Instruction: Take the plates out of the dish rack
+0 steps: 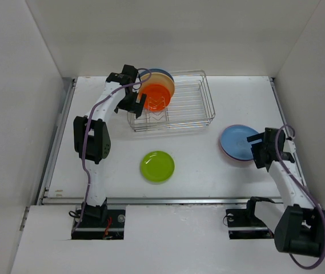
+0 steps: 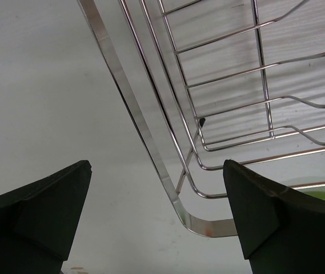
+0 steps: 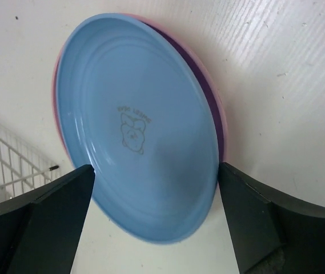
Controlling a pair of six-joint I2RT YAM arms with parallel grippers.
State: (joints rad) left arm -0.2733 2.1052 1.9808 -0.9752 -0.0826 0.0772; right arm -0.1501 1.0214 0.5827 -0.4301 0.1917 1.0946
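Observation:
The dish rack (image 1: 179, 105) stands at the back middle of the table. At its left end an orange-red plate (image 1: 155, 96) stands on edge, with a yellow-orange plate and a blue plate (image 1: 163, 75) behind it. A lime green plate (image 1: 157, 166) lies flat on the table in front. A blue plate (image 1: 237, 141) lies on a pink plate (image 3: 222, 114) at the right. My left gripper (image 1: 135, 104) is open and empty at the rack's left end; its wrist view shows the rack's corner (image 2: 202, 225) between the open jaws. My right gripper (image 3: 156, 220) is open, its fingers on either side of the blue plate's (image 3: 136, 131) near rim.
White walls close in the table on the left, back and right. A metal rail (image 1: 168, 200) runs along the table's near edge. Rack wires (image 3: 8, 165) show at the lower left of the right wrist view.

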